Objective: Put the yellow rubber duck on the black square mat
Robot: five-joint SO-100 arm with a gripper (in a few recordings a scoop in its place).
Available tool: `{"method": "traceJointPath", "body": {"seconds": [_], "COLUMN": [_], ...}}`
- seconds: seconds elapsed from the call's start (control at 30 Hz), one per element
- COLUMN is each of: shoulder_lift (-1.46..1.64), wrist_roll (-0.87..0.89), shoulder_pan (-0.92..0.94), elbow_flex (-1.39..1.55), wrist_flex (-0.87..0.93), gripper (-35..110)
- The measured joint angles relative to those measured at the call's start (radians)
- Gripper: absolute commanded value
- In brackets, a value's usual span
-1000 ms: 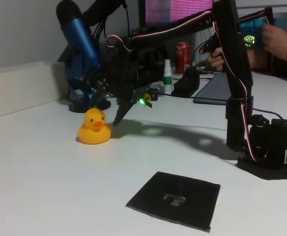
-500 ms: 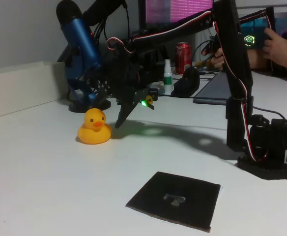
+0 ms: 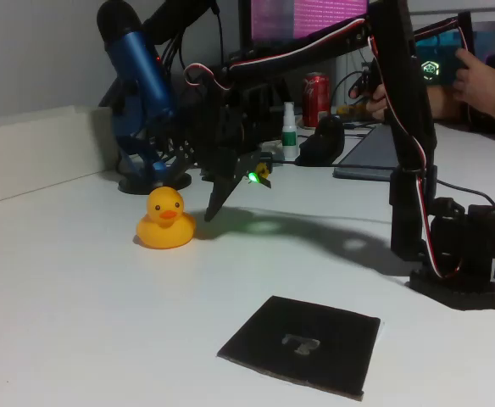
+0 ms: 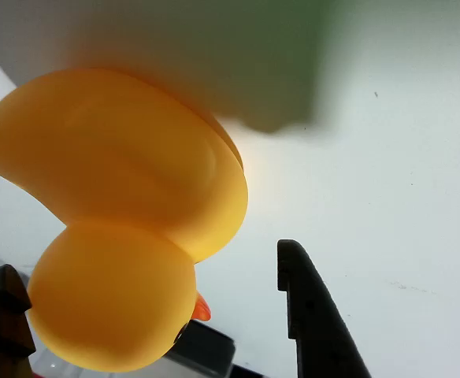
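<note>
Well apart from the black square mat (image 3: 301,345), the yellow rubber duck (image 3: 164,220) sits on the white table (image 3: 69,314) between the gripper's (image 4: 147,303) spread fingers — an off-centre close could squirt the glossy body sideways.

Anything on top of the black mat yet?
No. The black mat lies bare on the white table, with just its pale grey mark at the centre. The duck sits apart on the table, by the gripper. What is under the mat is hidden.
</note>
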Motion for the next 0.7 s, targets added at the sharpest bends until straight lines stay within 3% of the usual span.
{"method": "traceJointPath", "body": {"seconds": [0.7], "shoulder_lift": [-0.005], "wrist_roll": [-0.002], "shoulder_pan": [-0.044], "elbow_flex": [0.017], "wrist_flex": [0.009], "gripper": [35]}}
